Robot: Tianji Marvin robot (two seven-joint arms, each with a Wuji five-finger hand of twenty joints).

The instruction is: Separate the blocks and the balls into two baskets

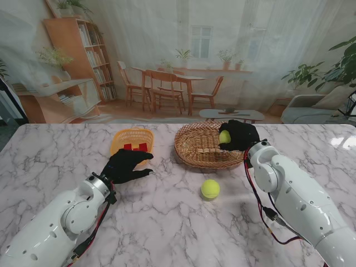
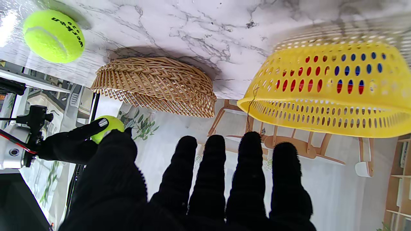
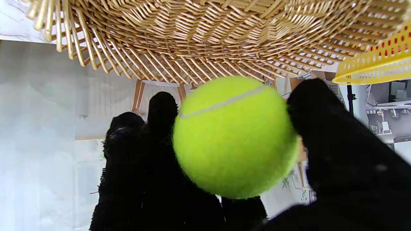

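Observation:
My right hand [image 1: 240, 135] is shut on a yellow-green tennis ball [image 1: 225, 137] and holds it over the right rim of the wicker basket [image 1: 194, 147]. In the right wrist view the held ball [image 3: 234, 136] hangs just off the woven wall [image 3: 205, 38]. A second tennis ball [image 1: 210, 188] lies on the marble, nearer to me than that basket. My left hand [image 1: 127, 165] hovers open, fingers spread, just in front of the yellow plastic basket [image 1: 123, 137], which holds red blocks [image 1: 136, 147]; blue ones also show through its holes [image 2: 353, 69].
The marble table [image 1: 167, 222] stretches wide around both baskets. The loose ball [image 2: 53, 35] and the wicker basket [image 2: 154, 85] both show in the left wrist view. A printed room backdrop stands behind the table's far edge.

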